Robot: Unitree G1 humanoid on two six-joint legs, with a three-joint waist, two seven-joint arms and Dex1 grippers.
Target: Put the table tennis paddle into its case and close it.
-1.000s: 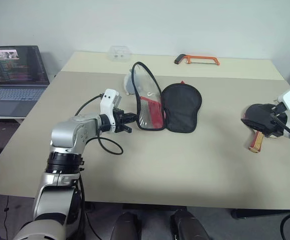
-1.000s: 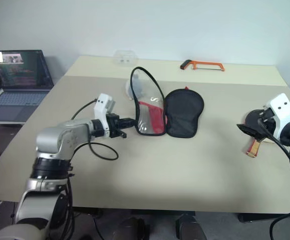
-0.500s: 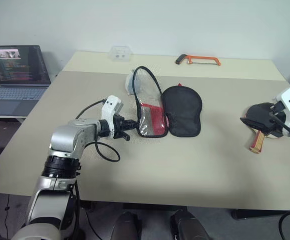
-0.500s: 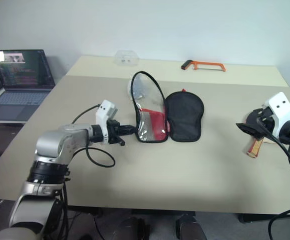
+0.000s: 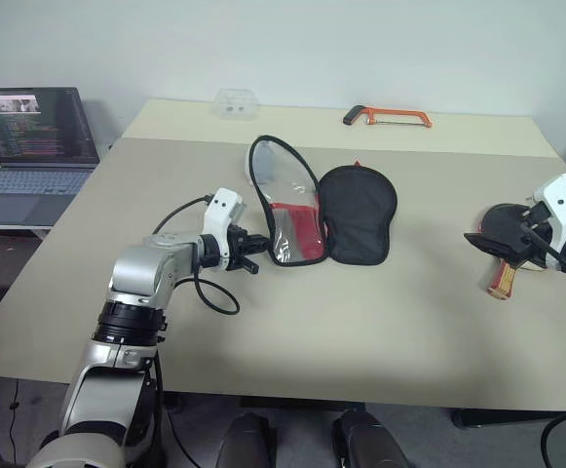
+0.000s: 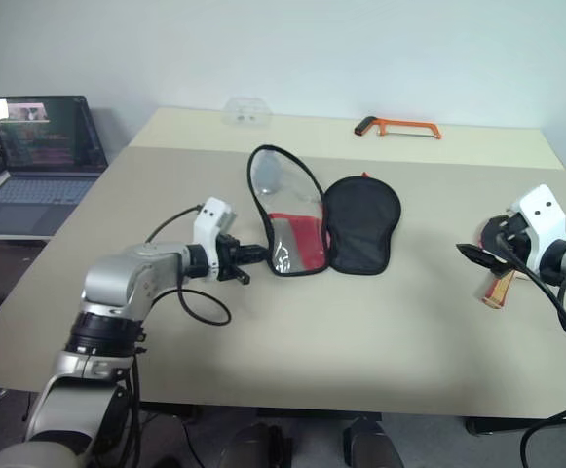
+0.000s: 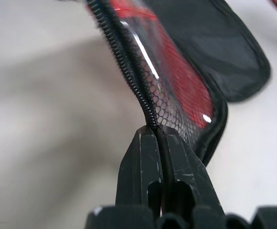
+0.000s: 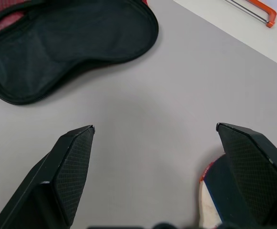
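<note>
On the beige tabletop [image 5: 360,312], the left claw [image 5: 253,263] pinches the open case [image 5: 321,210] mid-table by its rim; the right claw [image 6: 472,255] hangs spread beside the table tennis paddle [image 5: 505,255] near the right edge.

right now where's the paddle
The table tennis paddle lies flat near the table's right edge in the head views, just beneath the open right gripper, well right of the open case.

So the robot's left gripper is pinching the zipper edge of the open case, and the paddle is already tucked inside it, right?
Not quite. The left gripper does pinch the case by its zipper edge, but the paddle lies on the table by the right gripper, as the left eye view shows.
</note>
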